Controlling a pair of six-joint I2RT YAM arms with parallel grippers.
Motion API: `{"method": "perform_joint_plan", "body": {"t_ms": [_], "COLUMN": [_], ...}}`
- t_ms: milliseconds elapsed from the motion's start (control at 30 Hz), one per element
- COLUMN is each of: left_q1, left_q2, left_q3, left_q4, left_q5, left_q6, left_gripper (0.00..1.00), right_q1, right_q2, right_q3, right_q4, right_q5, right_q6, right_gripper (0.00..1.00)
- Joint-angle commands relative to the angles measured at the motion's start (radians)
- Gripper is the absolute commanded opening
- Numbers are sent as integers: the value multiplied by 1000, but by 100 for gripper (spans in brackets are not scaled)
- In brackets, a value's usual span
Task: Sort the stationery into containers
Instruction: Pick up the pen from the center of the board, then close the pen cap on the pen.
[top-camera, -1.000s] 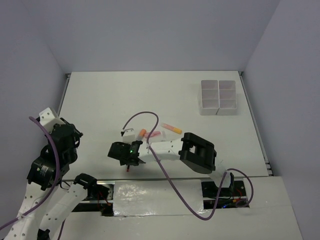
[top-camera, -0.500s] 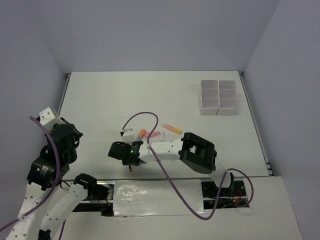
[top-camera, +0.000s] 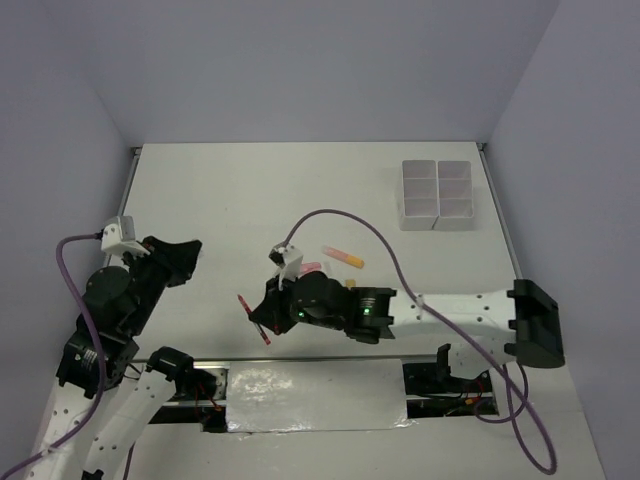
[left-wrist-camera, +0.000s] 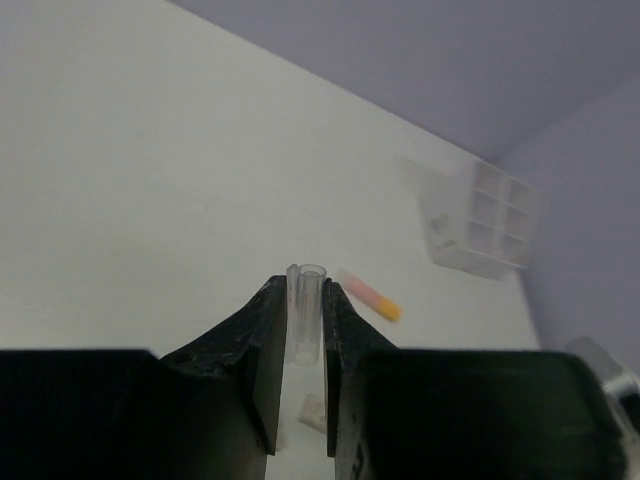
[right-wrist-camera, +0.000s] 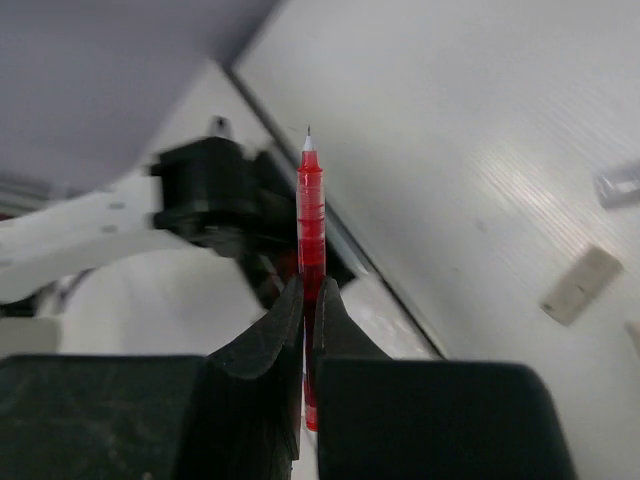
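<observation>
Two arms share the white tabletop (top-camera: 250, 190), and we see each one with something in its grasp. On the right arm (top-camera: 450, 305), which stretches across toward the middle of the near edge, the jaws are pressed together on the thin red pen (top-camera: 245, 303). In the right wrist view the pen (right-wrist-camera: 311, 200) stands between them with its fine tip pointing away from the camera, toward the base of the other arm. The left arm (top-camera: 110, 300) stays on its own side, and its jaws are narrowed onto a clear tube (left-wrist-camera: 307, 310), gripped upright with its open end showing above the finger ends. A pink-yellow marker (top-camera: 343, 256) lies loose on the tabletop just past the right arm's wrist, with a pink marker (top-camera: 310, 268) near it and partly hidden by that wrist. From the left wrist we pick out the pink-yellow marker (left-wrist-camera: 368, 294) beyond the tube. A small white eraser (right-wrist-camera: 582, 284) lies flat on the tabletop in the right wrist view. The containers (top-camera: 437, 212) sit in the far right corner, well apart from both arms, also visible from the left wrist (left-wrist-camera: 470, 255).
</observation>
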Motion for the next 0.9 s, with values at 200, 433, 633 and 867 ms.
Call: {"method": "perform_joint_plan", "body": {"t_ms": [200,433,633,867], "left_q1": [3,3,3,3], "left_q2": [-58,-118,-190,-184], "left_q3": [-148,-204,-301,-297], "left_q4": [598,725,831,837], "left_q5": [546,553,510,504], "left_q6": [-284,-394,-462,-476], "left_gripper": [0,0,0,0], "right_q1": [1,2,13,22], "right_q2": [-226,-295,-310,-272], "right_q3": [-139,-159,-178,-109], "right_q4": [372,430,508,479], "right_q5": [-201,-135,-54,-8], "right_q6": [-60,-68,-43,-83], "right_gripper": [0,0,0,0]}}
